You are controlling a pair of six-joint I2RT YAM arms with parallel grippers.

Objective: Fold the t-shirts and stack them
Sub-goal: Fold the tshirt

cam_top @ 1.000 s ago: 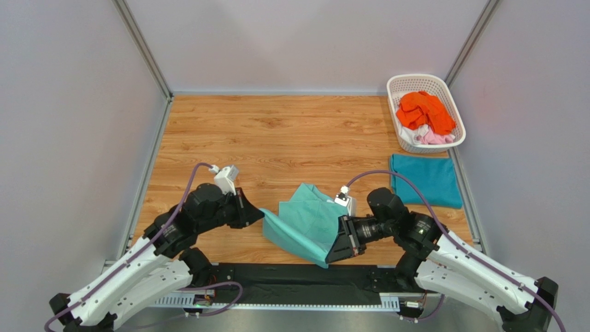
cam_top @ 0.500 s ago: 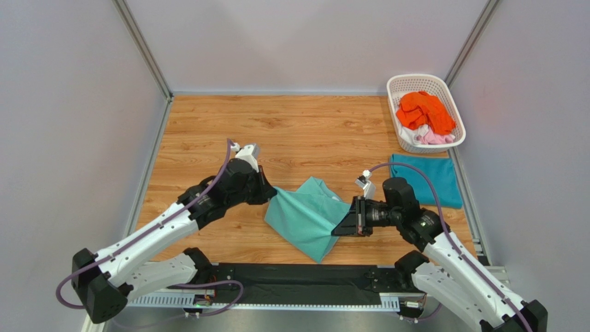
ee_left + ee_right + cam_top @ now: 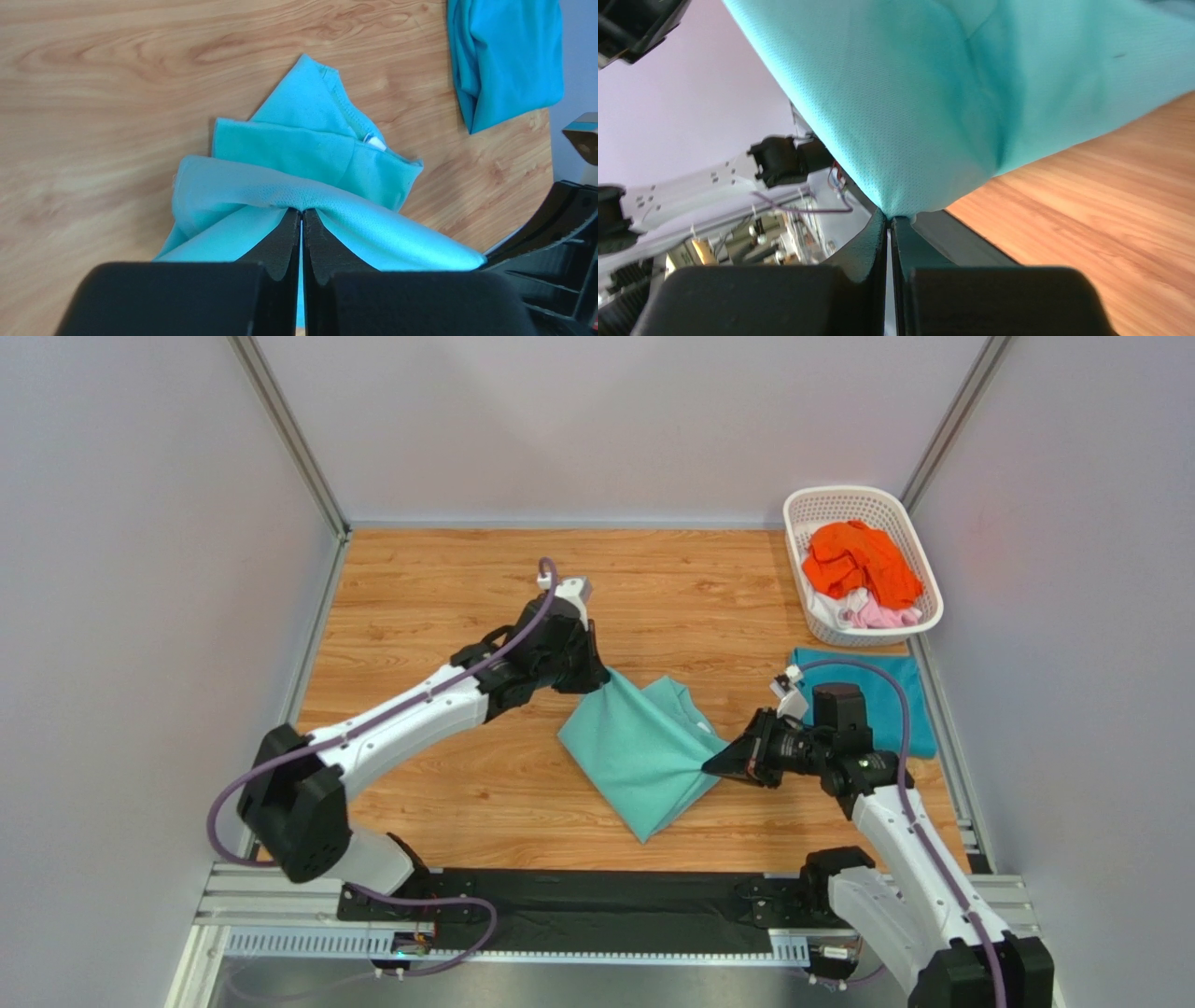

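Observation:
A mint green t-shirt [image 3: 643, 746] hangs stretched between both grippers over the middle of the table. My left gripper [image 3: 601, 676] is shut on its upper left edge; the left wrist view shows that gripper [image 3: 302, 212] pinching the green cloth [image 3: 309, 154]. Shut on the shirt's right edge is my right gripper [image 3: 716, 763], and in the right wrist view it [image 3: 889, 217] clamps a corner of the cloth [image 3: 948, 91]. A folded teal blue t-shirt [image 3: 867, 700] lies flat at the right. Orange [image 3: 859, 560], white and pink t-shirts fill the basket.
A white lattice basket [image 3: 842, 500] stands at the back right corner, just beyond the folded teal shirt [image 3: 505, 56]. Grey walls close in the wooden table [image 3: 421, 616] on three sides. A black strip runs along the near edge between the arm bases.
Both arms have carried the mint green shirt away from the near edge toward the table's middle. The left gripper went back and right, the right gripper back and slightly right.

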